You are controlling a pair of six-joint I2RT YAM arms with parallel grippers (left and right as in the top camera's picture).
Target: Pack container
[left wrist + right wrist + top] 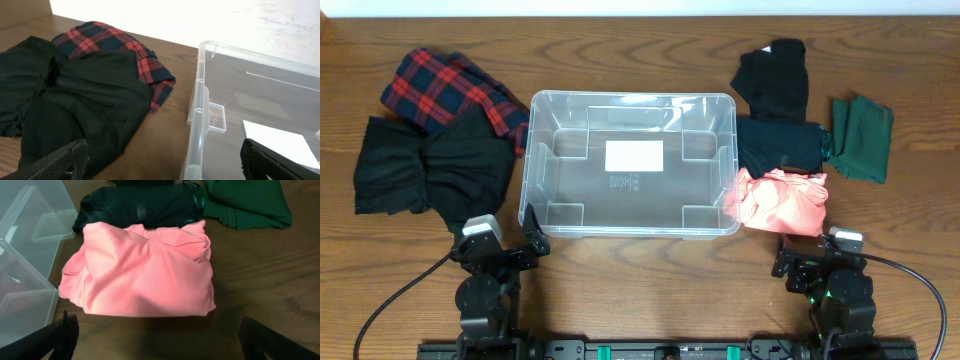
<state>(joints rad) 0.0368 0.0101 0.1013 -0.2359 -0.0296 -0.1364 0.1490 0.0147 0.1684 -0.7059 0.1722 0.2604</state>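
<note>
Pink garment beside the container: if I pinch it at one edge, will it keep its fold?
Probably not: the pink garment is soft, creased, loosely folded cloth, so it would likely drape open. It looks light; a push would probably bunch it rather than slide it. One edge lies at the corner of the container and might catch there.

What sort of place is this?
Probably a robot test bench: a wooden table, the clear container in the middle, and clothes such as the pink garment and plaid garment laid either side.
</note>
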